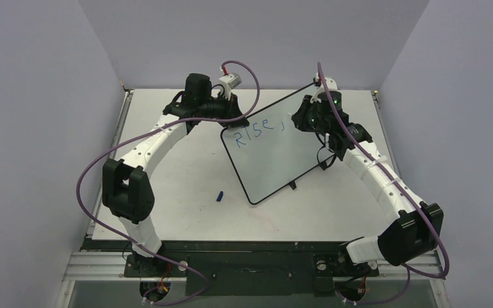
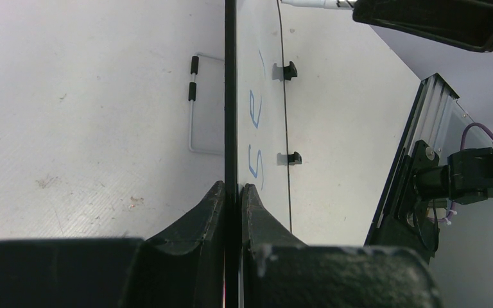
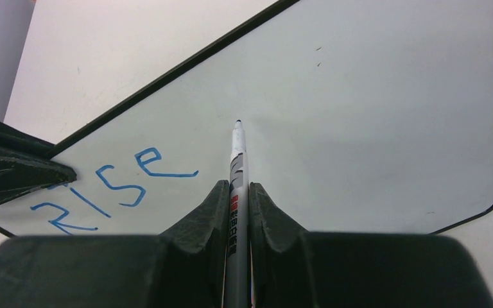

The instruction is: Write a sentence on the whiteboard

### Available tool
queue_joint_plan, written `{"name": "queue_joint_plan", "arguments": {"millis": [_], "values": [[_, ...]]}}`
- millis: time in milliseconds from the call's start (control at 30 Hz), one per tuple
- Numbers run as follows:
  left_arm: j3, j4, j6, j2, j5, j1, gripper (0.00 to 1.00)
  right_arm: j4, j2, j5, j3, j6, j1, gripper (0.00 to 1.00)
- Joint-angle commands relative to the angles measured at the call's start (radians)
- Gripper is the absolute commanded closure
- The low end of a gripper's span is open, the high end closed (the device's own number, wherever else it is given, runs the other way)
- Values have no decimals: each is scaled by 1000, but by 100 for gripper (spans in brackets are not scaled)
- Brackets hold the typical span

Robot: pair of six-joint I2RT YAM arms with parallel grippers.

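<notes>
The whiteboard has a glossy white face and a thin black frame, and stands tilted in mid-table. Blue writing on it reads "Rise", also seen in the right wrist view. My left gripper is shut on the board's edge at its upper left corner. My right gripper is shut on a white marker. The marker's blue tip touches or sits just off the board to the right of the "e". In the top view the right gripper is over the board's upper right part.
A blue marker cap lies on the table left of the board's lower corner. The board's wire stand and black feet show in the left wrist view. An aluminium rail runs along the table edge. Grey walls surround the table.
</notes>
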Motion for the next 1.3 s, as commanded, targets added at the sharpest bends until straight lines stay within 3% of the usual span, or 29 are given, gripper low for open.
{"name": "queue_joint_plan", "arguments": {"millis": [0,733,1267], "values": [[13,50,86,-39,-15,-6,100,46,23,-5,47,-13,-11,100],[16,48,87,-36,-15,-6,100,79,115,-45,98,-6,-27,100],[19,48,87,-35,-14,-6,100,96,85,-59,-24,-1,-29,100]]}}
